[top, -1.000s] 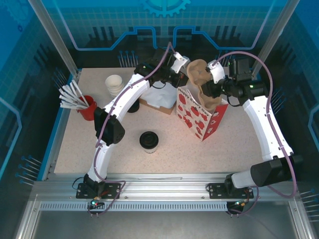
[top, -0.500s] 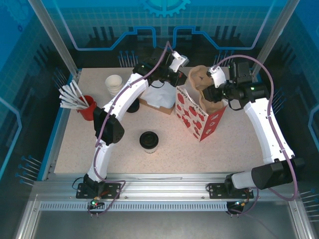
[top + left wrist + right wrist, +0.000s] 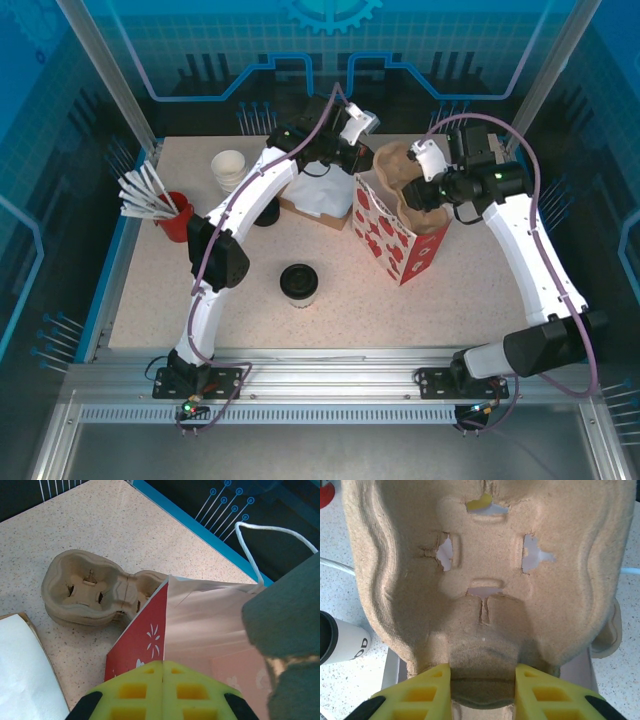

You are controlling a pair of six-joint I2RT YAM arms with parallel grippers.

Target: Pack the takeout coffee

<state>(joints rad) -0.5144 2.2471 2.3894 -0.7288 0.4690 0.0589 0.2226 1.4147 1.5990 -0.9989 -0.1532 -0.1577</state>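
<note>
The takeout coffee (image 3: 298,283), a pale paper cup with a black lid, stands alone at the front middle of the table; its side shows at the left edge of the right wrist view (image 3: 345,642). A white paper bag (image 3: 395,240) with red prints stands open at centre right. My left gripper (image 3: 162,666) is shut on the bag's upper edge (image 3: 150,630) at its far corner (image 3: 357,165). My right gripper (image 3: 482,687) is shut on a brown pulp cup carrier (image 3: 485,565), holding it over the bag's mouth (image 3: 423,212).
More pulp carriers (image 3: 90,587) lie on the table behind the bag. At the back left stand stacked white cups (image 3: 229,168) and a red cup of white sticks (image 3: 175,215). A brown box with white paper (image 3: 318,203) sits left of the bag.
My right gripper has carried the carrier a little left and lower, toward the bag's opening. The bag's top has shifted slightly. The coffee has not moved.
</note>
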